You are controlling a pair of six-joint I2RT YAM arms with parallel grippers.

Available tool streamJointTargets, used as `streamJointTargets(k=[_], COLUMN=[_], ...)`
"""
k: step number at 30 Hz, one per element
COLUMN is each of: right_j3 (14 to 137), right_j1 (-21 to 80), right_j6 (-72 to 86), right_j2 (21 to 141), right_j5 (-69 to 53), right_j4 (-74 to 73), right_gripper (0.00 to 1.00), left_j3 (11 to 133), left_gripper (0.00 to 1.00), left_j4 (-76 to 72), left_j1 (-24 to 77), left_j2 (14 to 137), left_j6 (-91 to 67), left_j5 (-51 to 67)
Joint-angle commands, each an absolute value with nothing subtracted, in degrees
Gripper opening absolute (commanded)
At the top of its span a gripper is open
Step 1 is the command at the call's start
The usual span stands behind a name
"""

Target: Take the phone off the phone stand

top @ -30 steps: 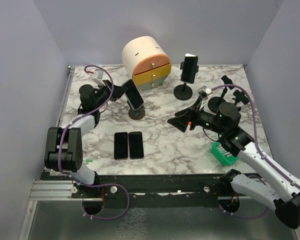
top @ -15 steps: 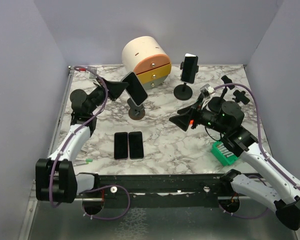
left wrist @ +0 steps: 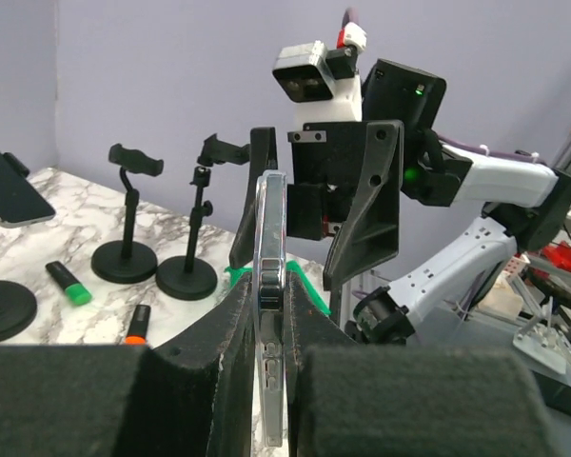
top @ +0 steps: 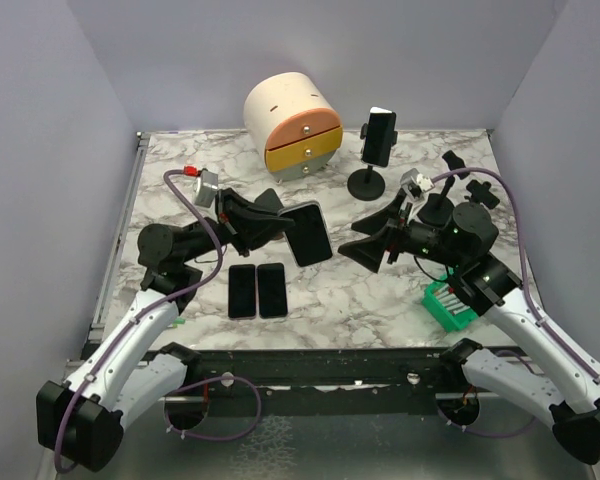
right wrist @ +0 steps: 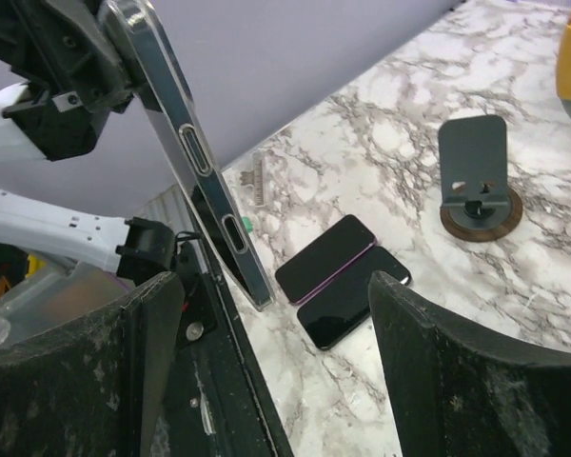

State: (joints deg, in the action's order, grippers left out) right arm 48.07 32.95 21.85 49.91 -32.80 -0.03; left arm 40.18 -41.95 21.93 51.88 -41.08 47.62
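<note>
**Phone clear of its stand.** The left gripper (top: 284,224) holds the phone (top: 312,233) in the air. In the left wrist view its fingers (left wrist: 209,352) are clamped on the two faces of the phone (left wrist: 269,238), which stands edge-on and upright between them and rises well above the tips. The right gripper (top: 359,243) faces it from just beyond the phone's far edge. The right fingers (right wrist: 124,371) are spread apart and grip nothing. In the right wrist view the phone (right wrist: 186,157) slants above the left-hand finger.

The stand (right wrist: 473,162) is bare, its plate upright on a round base. It sits on the table beyond the right-hand finger, well apart from the phone. Two flat phones (top: 243,291) lie side by side, touching or nearly so, on the table below the left fingers. In the right wrist view they (right wrist: 328,255) show between the right fingers.

**Containers.** The drawer unit (top: 290,110) stands beyond both grippers. Its orange drawer (top: 302,135) and yellow drawer (top: 305,155) are shut, so their contents are hidden. A green rack (top: 445,308) lies to the right of the right fingers, partly under that arm. What it holds cannot be told.

**Other items.** A second phone (top: 380,135) sits clipped in a rear stand (top: 367,183), beyond the right fingers.
</note>
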Motion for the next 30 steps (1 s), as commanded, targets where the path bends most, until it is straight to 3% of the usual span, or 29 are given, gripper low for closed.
streamJointTargets(k=[1, 7, 16, 30], right_j3=[49.31, 47.22, 46.64, 45.99], right_j1=[33.31, 33.35, 35.89, 37.00], right_j6=[22.29, 29.27, 32.60, 33.69], right_j2=[48.36, 51.24, 55.15, 57.30], right_j5=[-41.32, -48.86, -47.85, -47.29], right_j4=[3.59, 12.32, 17.80, 20.87], right_gripper=[0.84, 0.84, 0.82, 0.60], left_j3=[39.14, 39.13, 39.98, 40.52], left_gripper=[0.00, 0.00, 0.00, 0.00], left_j4=[-44.38, -44.38, -44.38, -44.38], left_j1=[23.89, 26.00, 28.09, 29.26], left_j2=[48.98, 47.90, 48.64, 49.31], left_j6=[-42.16, -42.32, -41.54, -40.96], left_j5=[48.31, 45.54, 43.45, 42.80])
